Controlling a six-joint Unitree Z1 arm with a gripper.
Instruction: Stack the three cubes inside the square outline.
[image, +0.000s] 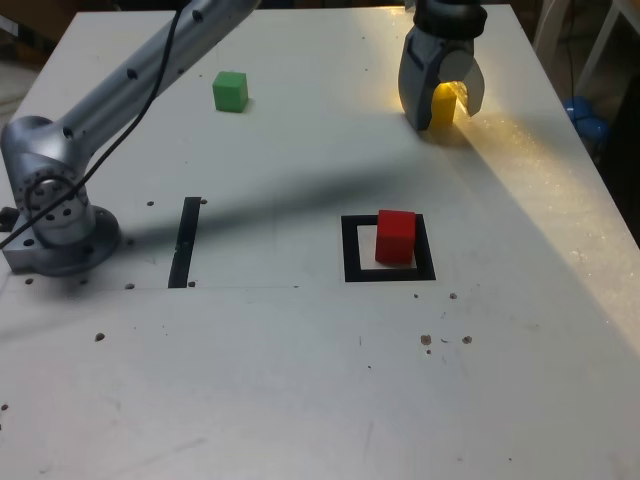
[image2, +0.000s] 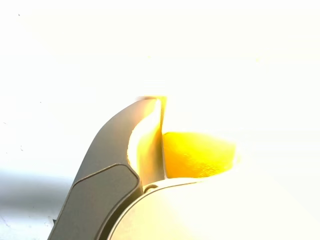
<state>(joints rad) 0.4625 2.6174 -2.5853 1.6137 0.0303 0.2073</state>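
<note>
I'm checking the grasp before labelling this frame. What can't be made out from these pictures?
- Small yellow cube: the exterior view shows only a sliver between the grey gripper fingers, so contact is unclear.
- Wrist view: glare washes out the white table and the cube's edges.
- Small red cube's footing inside the thick black square outline: its own body hides it.

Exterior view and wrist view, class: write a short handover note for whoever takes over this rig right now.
Gripper: fingers around the yellow cube at the table's far side; whether they are clamped shut cannot be told.
Red cube: inside the square outline, nothing on top.
Green cube: loose on the table, far side, toward the exterior view's left.
Done: red placed.
Left: stack yellow on red, then green on top.
</note>
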